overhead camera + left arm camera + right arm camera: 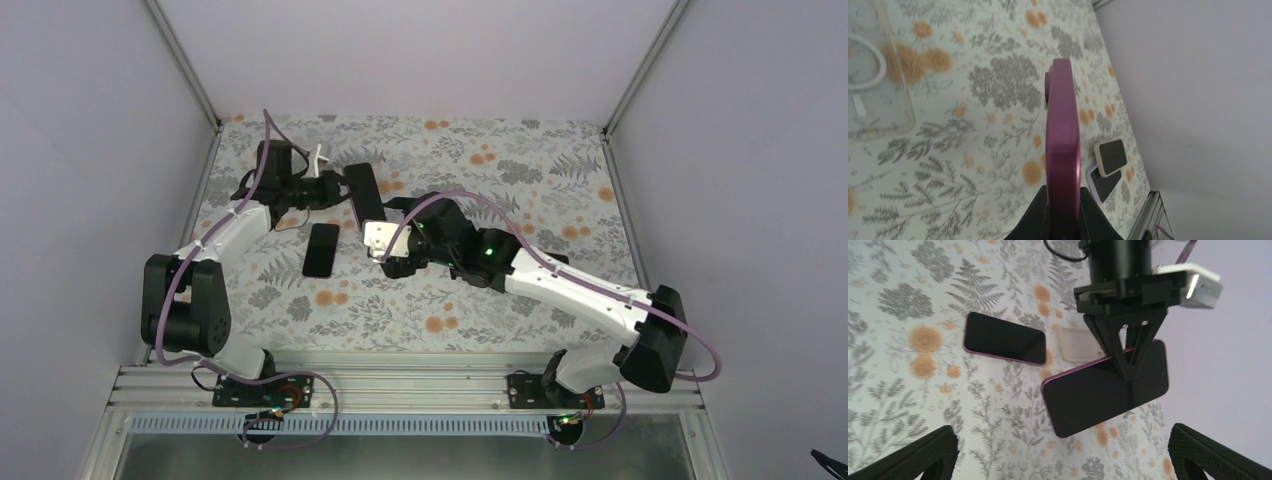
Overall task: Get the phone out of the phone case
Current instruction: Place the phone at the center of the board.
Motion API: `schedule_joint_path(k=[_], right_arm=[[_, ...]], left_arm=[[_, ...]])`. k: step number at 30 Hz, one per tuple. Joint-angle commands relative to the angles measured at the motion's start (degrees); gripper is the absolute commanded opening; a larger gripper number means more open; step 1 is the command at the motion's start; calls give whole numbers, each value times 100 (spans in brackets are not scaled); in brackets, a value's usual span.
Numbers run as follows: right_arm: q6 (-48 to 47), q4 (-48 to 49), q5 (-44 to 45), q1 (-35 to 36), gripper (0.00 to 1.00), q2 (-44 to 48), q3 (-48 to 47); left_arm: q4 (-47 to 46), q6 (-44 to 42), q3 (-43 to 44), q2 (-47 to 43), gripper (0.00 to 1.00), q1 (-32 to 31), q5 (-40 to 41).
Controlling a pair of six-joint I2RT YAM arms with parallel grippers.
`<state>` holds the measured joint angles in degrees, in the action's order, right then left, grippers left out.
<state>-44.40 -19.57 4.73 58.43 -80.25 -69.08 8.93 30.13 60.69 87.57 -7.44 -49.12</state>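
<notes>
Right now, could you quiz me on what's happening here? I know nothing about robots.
1. True or false: the right gripper is holding the purple-edged phone.
2. Where is the clear case? A) lying on the table B) around the held phone C) in the right gripper
3. How many phones are in view?
Key: 1 false, the left gripper clamps it and the right gripper is open and empty; 2 A; 3 two, counting a second phone flat on the table.
</notes>
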Motion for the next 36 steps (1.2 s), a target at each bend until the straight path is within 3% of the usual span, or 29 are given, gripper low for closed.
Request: schedule_joint_path(k=[1, 14, 24, 36], right_arm=[[518, -459, -625, 2, 99, 242, -20], [930, -548, -827, -270, 99, 2, -447], [1000, -587, -921, -357, 99, -110, -560], [1042, -533, -939, -433, 99, -91, -519]], left_arm=[[379, -799, -215, 140, 2, 26, -374], [1767, -2295, -216, 990, 2, 24, -275], [1794, -2242, -19, 1587, 2, 23, -187], [1932, -2292, 345, 2125, 3, 23, 453]])
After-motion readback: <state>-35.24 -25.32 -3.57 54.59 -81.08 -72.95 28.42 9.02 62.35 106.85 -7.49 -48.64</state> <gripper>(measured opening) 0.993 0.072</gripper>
